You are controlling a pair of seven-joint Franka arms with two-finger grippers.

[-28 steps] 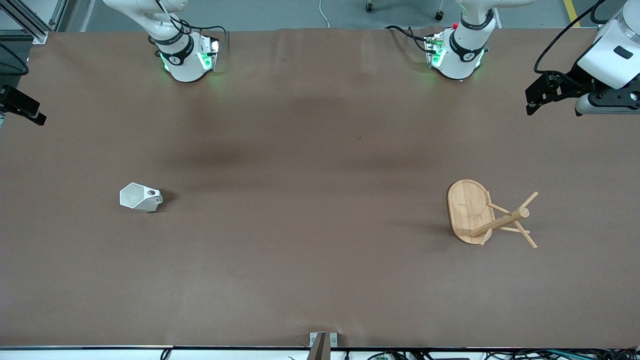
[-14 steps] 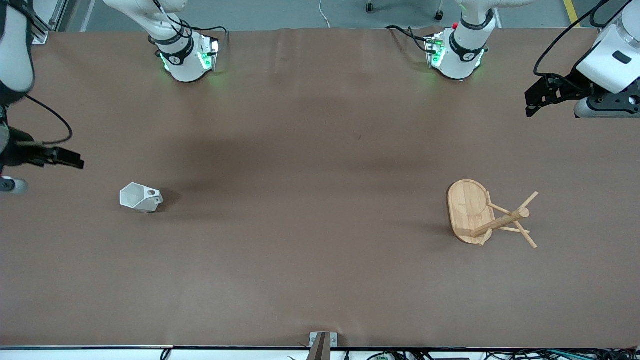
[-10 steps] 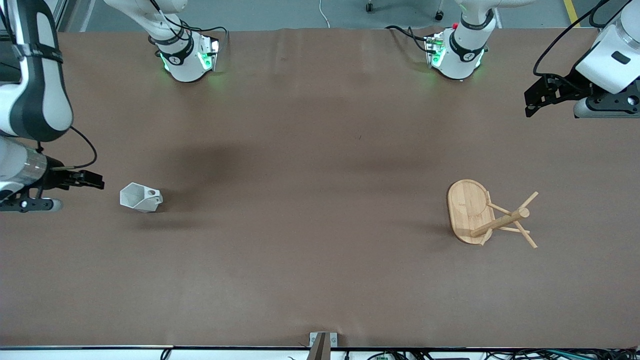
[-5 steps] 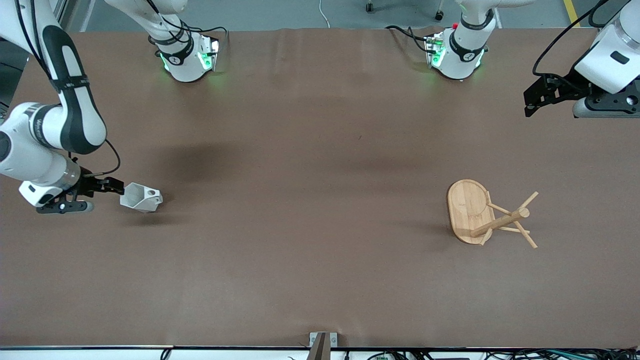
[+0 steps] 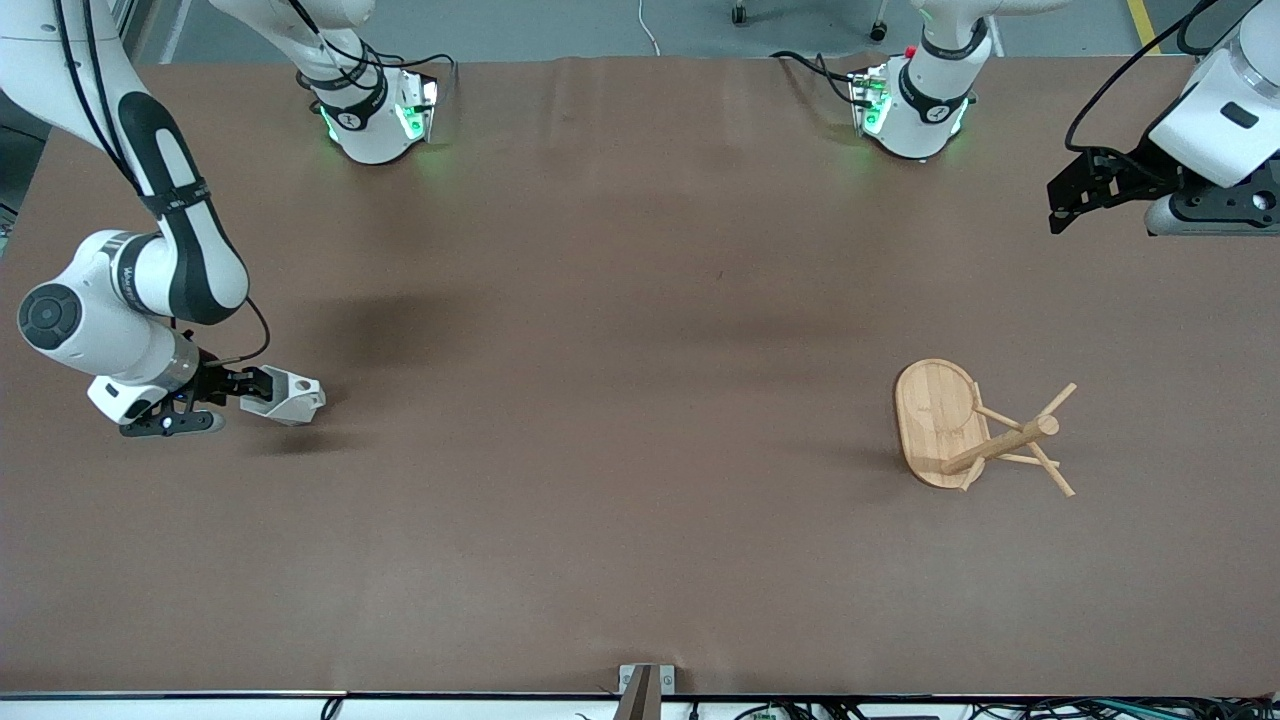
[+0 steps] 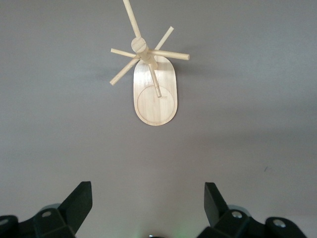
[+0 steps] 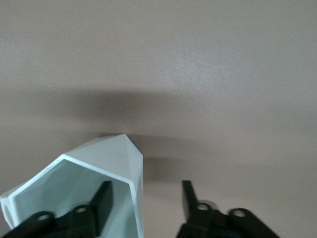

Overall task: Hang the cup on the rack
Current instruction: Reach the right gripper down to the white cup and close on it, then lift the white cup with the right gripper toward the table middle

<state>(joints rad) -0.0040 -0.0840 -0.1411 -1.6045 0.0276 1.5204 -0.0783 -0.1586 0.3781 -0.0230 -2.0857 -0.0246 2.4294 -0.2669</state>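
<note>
The white faceted cup [image 5: 292, 396] lies on its side toward the right arm's end of the table, its mouth facing my right gripper [image 5: 250, 386]. In the right wrist view the cup [image 7: 119, 158] fills the lower corner. My right gripper [image 7: 146, 186] straddles its rim wall, one finger inside the mouth and one outside. A gap still shows at the outer finger, so it is open. The bamboo rack [image 5: 935, 415] stands toward the left arm's end. My left gripper [image 5: 1060, 205] hangs open and empty, high up and well clear of the rack [image 6: 154, 99].
Brown table cover [image 5: 620, 400] carries only the cup and the rack. The two arm bases [image 5: 375, 110] [image 5: 915, 100] stand at the edge farthest from the front camera. A small metal bracket [image 5: 645, 685] sits at the nearest edge.
My right arm swung in from the table's end and came down to the cup. Its fingers slid over the cup's rim and have narrowed. The left arm has barely moved.
</note>
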